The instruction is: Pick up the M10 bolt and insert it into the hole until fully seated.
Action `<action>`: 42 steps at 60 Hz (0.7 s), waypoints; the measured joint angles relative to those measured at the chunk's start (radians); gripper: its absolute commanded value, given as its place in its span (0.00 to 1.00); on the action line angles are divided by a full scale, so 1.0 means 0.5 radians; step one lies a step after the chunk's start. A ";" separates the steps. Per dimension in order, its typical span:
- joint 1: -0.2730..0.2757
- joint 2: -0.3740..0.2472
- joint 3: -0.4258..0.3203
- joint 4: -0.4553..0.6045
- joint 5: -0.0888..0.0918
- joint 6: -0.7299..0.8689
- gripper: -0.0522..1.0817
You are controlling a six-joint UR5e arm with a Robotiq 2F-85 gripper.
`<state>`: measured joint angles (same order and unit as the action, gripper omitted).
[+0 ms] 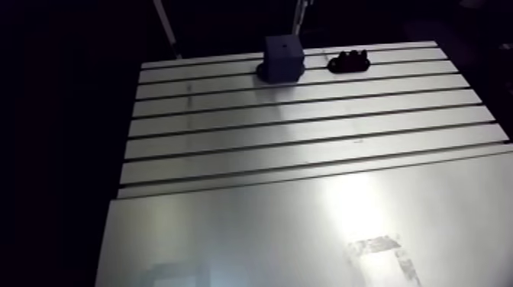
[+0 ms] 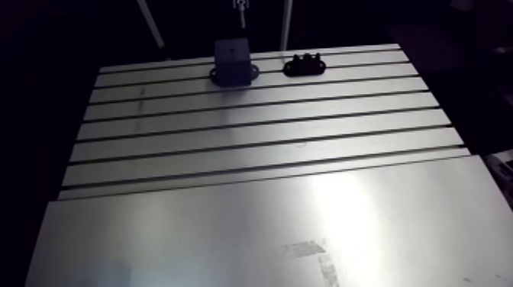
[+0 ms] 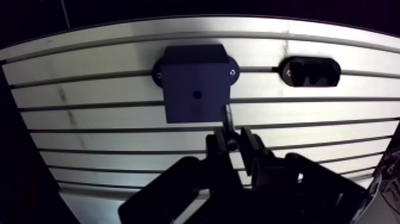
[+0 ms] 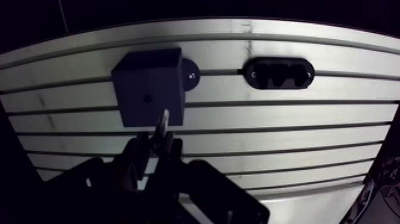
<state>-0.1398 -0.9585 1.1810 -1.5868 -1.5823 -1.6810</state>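
Bolt: a thin bolt stands out from between the jaws; its free end is at the block's edge nearest to the jaws.
Jaws: narrow, closed on the bolt.
Hole: a small dark hole in the block's face, ahead of the bolt's end and not yet entered.
Block: a dark block, upper middle of the arm view.
Holder: a black holder, just right of the block and apart from it.
Worktop: a slotted worktop carries both.
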 measured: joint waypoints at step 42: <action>0.050 0.085 -0.054 0.041 0.002 0.007 1.00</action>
<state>-0.1146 -0.9158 1.1537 -1.5662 -1.5812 -1.6773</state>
